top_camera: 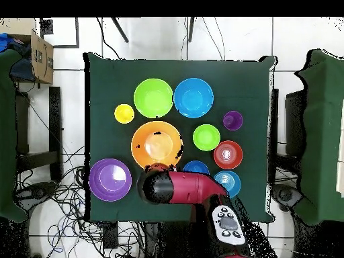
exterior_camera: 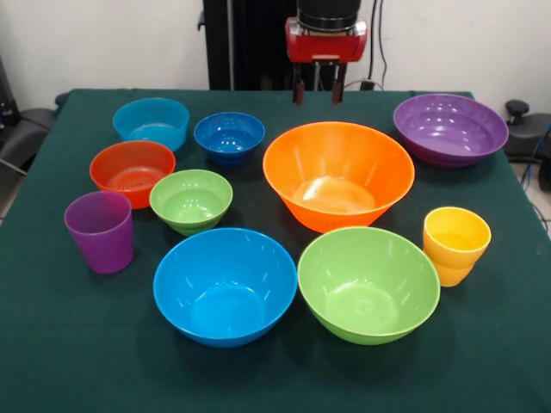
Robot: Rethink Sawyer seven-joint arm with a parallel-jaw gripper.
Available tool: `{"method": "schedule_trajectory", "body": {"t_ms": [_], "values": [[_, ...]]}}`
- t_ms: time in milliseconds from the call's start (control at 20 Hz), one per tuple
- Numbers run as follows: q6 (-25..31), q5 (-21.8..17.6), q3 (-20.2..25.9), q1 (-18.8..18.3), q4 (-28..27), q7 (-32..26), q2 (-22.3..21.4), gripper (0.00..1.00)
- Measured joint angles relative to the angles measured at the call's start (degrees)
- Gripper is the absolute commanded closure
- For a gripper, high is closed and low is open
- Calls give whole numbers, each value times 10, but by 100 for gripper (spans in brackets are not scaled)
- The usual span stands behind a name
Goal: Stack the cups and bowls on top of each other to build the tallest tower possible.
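Nothing stacked yet: all ten pieces are sitting singly, mouths up, on the green desk point(exterior_camera: 52, 344).

Largest to smallest:
- Big orange bowl point(exterior_camera: 337, 175) is sitting mid-desk, just in front of and below the hand point(exterior_camera: 316, 93). It's the nearest piece to the arm; overhead, the arm's head is overlapping its rim on the robot side.
- Wide purple bowl point(exterior_camera: 450, 128) is lying off to the picture's right of the hand, near the back edge.
- Large blue bowl point(exterior_camera: 225, 285) and large green bowl point(exterior_camera: 368, 283) are sitting side by side in the front row, farthest from the hand.
- Small ones are clustering left: light blue bowl point(exterior_camera: 151, 122), dark blue bowl point(exterior_camera: 229, 136), red-orange bowl point(exterior_camera: 133, 171), small green bowl point(exterior_camera: 191, 200).
- Purple cup point(exterior_camera: 101, 231) far left, yellow cup point(exterior_camera: 455, 244) right, well apart.

Hand is hanging high at the back edge, holding nothing; the two fingers point(exterior_camera: 299, 89) are showing a clear gap between them, so parted.

My read: any first pick means coming down and forward. Round pieces, no long axis, so rim grasp from above.
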Motion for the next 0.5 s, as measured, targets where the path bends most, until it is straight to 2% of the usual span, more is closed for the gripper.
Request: {"method": "schedule_trajectory", "body": {"t_ms": [250,500], "values": [[52,0,5,0,-28,0,-28,0],[73,-2,6,-1,-53,0,-43,0]]}}
